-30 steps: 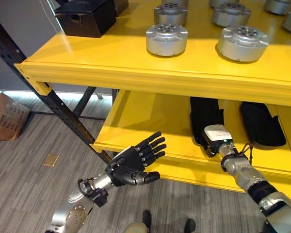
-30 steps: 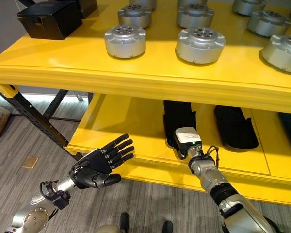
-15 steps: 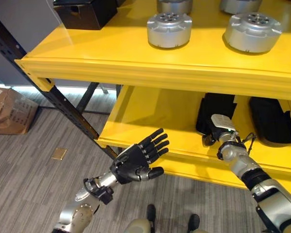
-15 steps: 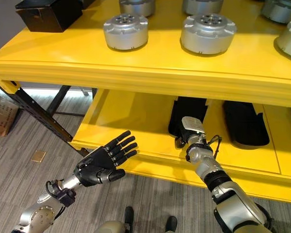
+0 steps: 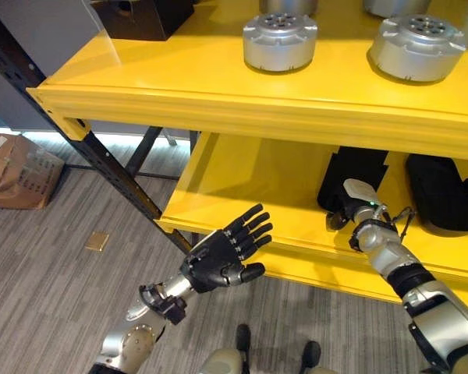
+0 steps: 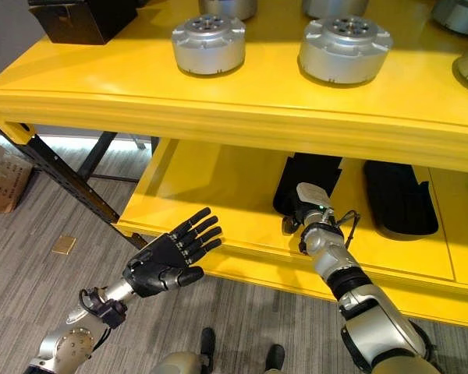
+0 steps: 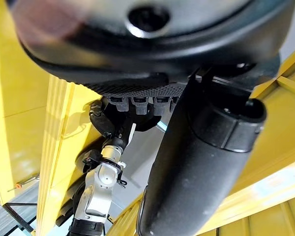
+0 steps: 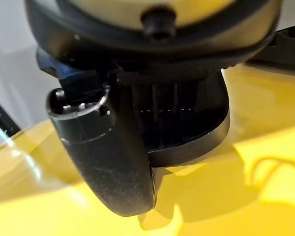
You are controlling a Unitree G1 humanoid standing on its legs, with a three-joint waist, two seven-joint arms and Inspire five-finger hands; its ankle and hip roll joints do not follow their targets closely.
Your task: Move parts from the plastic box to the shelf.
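1. Grey plank floor point(image 5: 47, 257) runs under a yellow shelf point(image 5: 242, 109); on its top level stand the silver round parts point(image 5: 279, 40), already placed, beside a black box point(image 5: 144, 12) at the far left. We see no plastic box.
2. Our right hand point(image 5: 339, 212) reaches onto the lower level with a black tray point(image 5: 359, 173) — we cannot tell how its fingers lie.
3. Our left hand point(image 5: 222, 253) hovers before the lower edge, palm up, fingers spread, holding nothing.
4. Since a second ago the whole view has shifted, so the camera moved; both hands look much as before. We judge the tray is still in our right hand — its release comes next.
5. Left of the rack sits a cardboard box point(image 5: 19, 171).
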